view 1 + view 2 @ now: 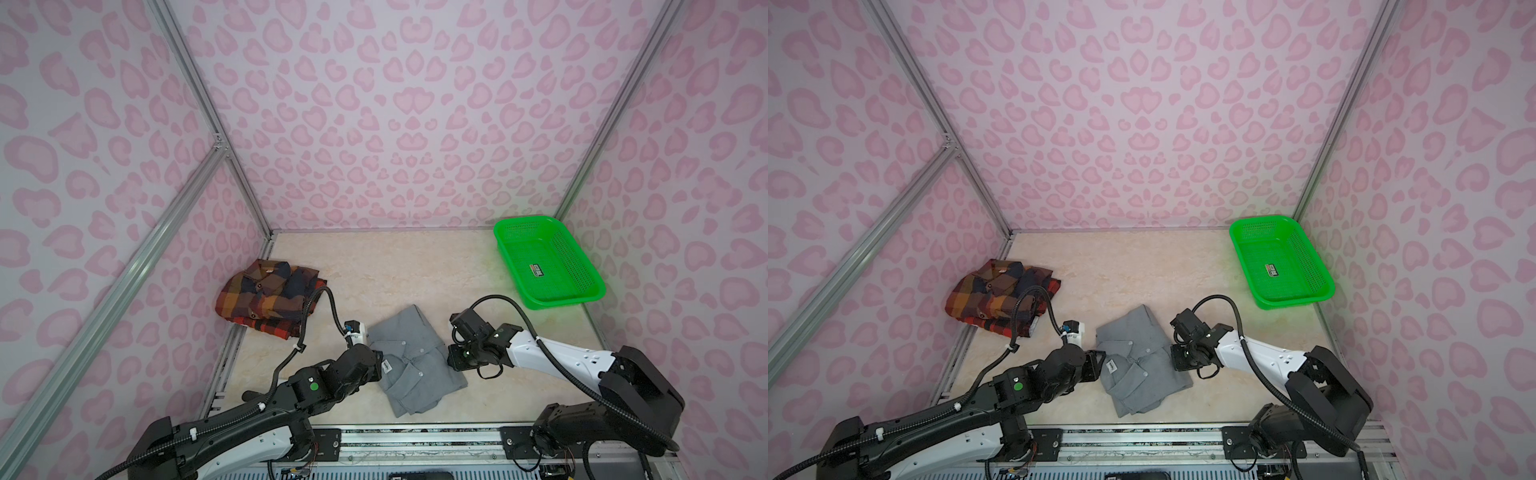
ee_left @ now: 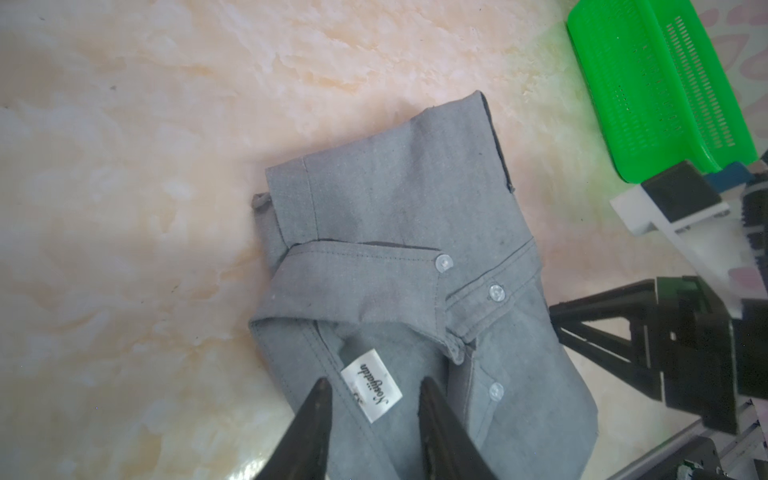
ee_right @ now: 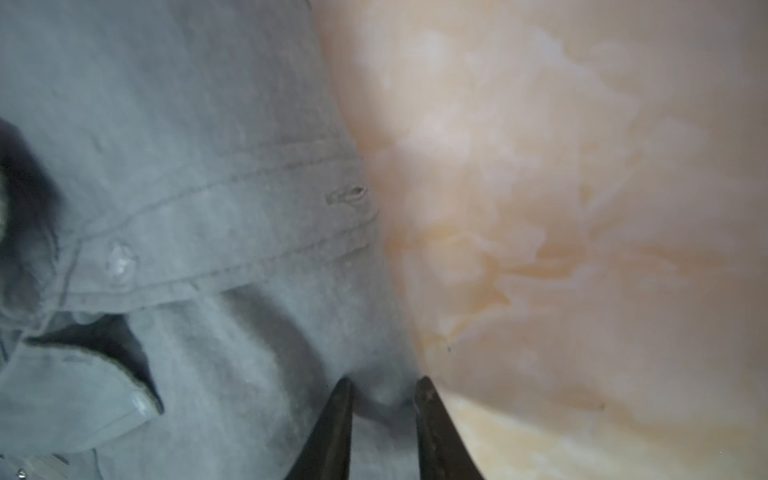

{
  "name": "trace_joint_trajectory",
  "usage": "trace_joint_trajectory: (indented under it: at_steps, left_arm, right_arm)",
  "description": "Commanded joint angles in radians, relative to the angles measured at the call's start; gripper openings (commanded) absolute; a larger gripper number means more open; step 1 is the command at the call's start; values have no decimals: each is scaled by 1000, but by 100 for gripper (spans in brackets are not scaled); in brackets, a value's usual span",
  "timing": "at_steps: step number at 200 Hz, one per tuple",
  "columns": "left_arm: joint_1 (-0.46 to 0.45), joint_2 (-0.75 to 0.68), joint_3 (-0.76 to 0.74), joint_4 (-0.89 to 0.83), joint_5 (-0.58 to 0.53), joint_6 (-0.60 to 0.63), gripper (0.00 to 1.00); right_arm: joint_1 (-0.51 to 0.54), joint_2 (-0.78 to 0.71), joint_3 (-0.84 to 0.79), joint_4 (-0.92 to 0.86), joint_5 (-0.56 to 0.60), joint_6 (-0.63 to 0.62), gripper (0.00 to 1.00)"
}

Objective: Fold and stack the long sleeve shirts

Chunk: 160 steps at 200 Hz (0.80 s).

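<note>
Flanking the folded gray shirt (image 1: 415,361) on two opposite edges, likely for a flat lift onto the stack.

On the far-left corner of the surface (image 1: 395,270), has the plaid shirt (image 1: 266,295) folded, collar to the far side, a fit base for stacking. Has the gray shirt near the middle front, long axis slanting far to near, collar turned toward the left arm. Holds the left gripper (image 2: 374,390) over that collar, fingers (image 2: 320,415) parted astride the label (image 2: 371,384). Holds the right gripper (image 3: 384,388) at the opposite edge, fingers perhaps nipping a pucker of gray cloth, going by a blurred close view.
</note>
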<state>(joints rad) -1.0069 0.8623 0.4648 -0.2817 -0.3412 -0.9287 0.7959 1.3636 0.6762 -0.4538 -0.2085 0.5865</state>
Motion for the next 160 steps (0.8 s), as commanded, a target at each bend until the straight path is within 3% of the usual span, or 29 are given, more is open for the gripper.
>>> trace_joint_trajectory:
  at_steps: [1,35,72,109,134,160]
  left_arm:
    - [15,20,37,44,-23,57,38]
    - [78,36,105,47,10,129,38]
    - [146,71,191,1,63,166,39]
    - [147,1,213,-97,63,161,40]
    - [148,-83,188,-146,40,139,41]
    - [147,-136,186,-201,15,127,42]
  right_arm:
    - [107,-32,-34,29,19,111,27]
    - [276,-15,-65,192,-1,275,27]
    - [348,169,72,278,-73,263,28]
    - [302,129,201,50,24,135,28]
    - [226,85,242,8,-8,-9,29]
    - [191,184,383,-75,-31,-168,28]
